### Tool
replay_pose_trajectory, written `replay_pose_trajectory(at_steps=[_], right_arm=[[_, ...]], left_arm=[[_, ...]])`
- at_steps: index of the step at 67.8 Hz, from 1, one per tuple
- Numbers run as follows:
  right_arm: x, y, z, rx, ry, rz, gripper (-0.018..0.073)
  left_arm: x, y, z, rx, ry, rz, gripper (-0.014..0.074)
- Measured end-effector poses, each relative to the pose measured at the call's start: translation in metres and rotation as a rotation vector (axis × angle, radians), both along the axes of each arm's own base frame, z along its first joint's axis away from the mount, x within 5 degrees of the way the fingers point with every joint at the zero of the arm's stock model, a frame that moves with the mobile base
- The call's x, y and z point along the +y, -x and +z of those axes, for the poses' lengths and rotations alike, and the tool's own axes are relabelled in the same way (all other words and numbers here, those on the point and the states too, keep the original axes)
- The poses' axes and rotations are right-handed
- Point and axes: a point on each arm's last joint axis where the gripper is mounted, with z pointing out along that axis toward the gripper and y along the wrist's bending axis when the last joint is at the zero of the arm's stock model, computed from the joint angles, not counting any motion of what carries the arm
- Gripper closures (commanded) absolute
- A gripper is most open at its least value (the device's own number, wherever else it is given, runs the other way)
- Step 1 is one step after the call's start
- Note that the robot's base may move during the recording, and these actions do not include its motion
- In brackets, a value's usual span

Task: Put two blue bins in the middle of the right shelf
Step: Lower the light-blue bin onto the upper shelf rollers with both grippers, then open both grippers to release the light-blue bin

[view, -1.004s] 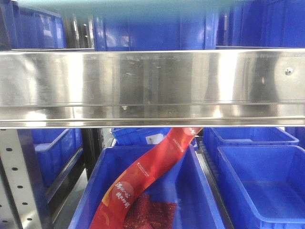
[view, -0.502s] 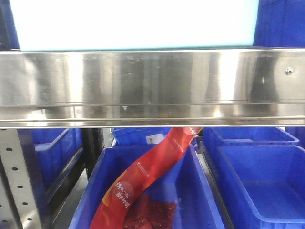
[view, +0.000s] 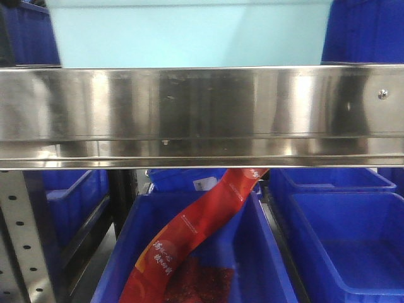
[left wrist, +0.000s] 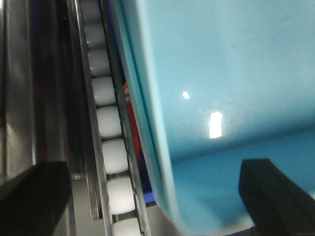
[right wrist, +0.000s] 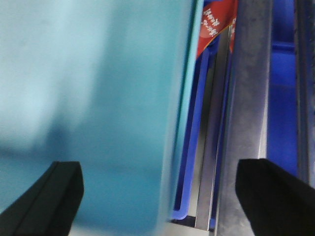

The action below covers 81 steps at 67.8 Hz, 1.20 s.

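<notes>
One pale blue bin (view: 189,35) fills the top of the front view, just above and behind the broad steel front rail (view: 202,113) of the right shelf middle. In the left wrist view the bin's smooth wall (left wrist: 226,73) runs beside a roller track (left wrist: 110,123). My left gripper (left wrist: 152,196) is open, its dark fingers (left wrist: 29,196) standing on either side of the bin's rim. In the right wrist view the bin (right wrist: 83,98) lies left of the steel rail (right wrist: 246,98). My right gripper (right wrist: 157,196) is open across the bin's edge.
Dark blue crates sit on the tier below: one (view: 252,252) holds a red packet strip (view: 196,227), another (view: 347,246) stands to its right. More dark blue crates (view: 363,31) flank the pale bin. A perforated grey upright (view: 19,240) stands at lower left.
The pale bin came down into the top of the front view, covering the dark crates behind. Since half a second ago it looks narrower, as if carried deeper over the rail.
</notes>
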Motion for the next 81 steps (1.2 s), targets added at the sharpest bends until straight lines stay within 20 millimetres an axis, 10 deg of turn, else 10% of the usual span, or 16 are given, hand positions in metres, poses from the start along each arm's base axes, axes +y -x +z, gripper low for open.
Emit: replay_pose_trajectory(at_steps=[9,22,28,44,81], right_arm=[[-0.007,0.013,0.020,-0.074,0.006,-0.005,0.0254],[-0.025,0.045,0.058,-0.215,0.042,-0.022,0.0728],[-0.034,0.058,0.071,-0.265,0.057,-0.039,0.0721],[-0.062,0.079,0.054,-0.259,0.079,-0.117,0.0721],[-0.089,0.173,-0.061,-0.347,0.066,-0.119,0.0721]], left_arm=[[0.006,0.014,0.025,-0.072,0.025,0.000,0.0055],[0.023,0.048,0.063,-0.203,0.024,0.010,0.0486],[0.031,0.063,0.068,-0.239,0.014,0.017,0.0703],[0.045,0.094,0.049,-0.303,0.024,0.035,0.0707],[0.083,0.183,-0.039,-0.475,0.068,0.072,0.0707]])
